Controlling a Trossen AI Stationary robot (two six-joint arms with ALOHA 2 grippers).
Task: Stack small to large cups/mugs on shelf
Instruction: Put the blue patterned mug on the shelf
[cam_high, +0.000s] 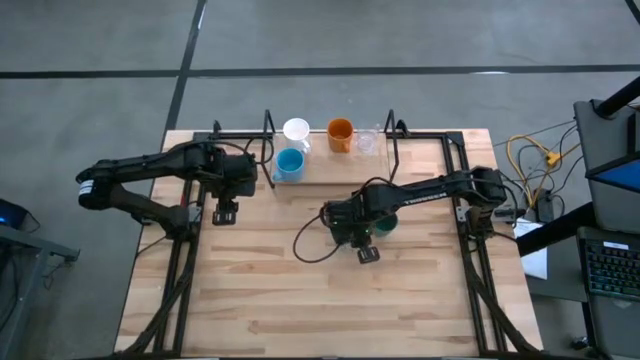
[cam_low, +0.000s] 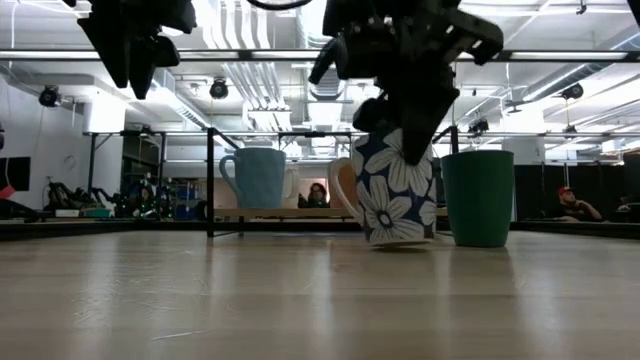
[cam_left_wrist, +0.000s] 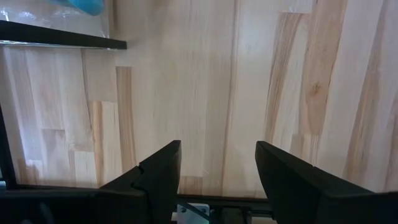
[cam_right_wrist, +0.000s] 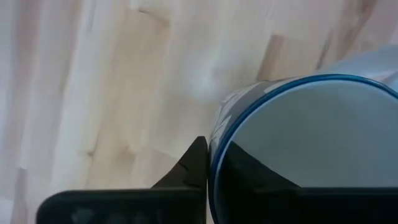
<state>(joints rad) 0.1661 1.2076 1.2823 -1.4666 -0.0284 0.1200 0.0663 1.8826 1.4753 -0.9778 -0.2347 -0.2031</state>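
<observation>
My right gripper points down at mid-table, shut on a dark blue mug with white flowers. A dark green cup stands on the table right beside that mug. On the shelf at the far side stand a white cup, a light blue mug, an orange cup and a clear glass. My left gripper is open and empty above bare table, near the shelf's left end. My right gripper holds the flowered mug by its rim wall, one finger outside and the other inside the mug. The fingers come from above, pointing down. The mug is tilted, with its base at table level; whether it touches the table, I cannot tell.
The shelf's black rod frame and upright posts stand at the far edge. Black frame rails run along the table's left and right sides. A cable loops over the table near my right gripper. Bare wood lies toward the near edge.
</observation>
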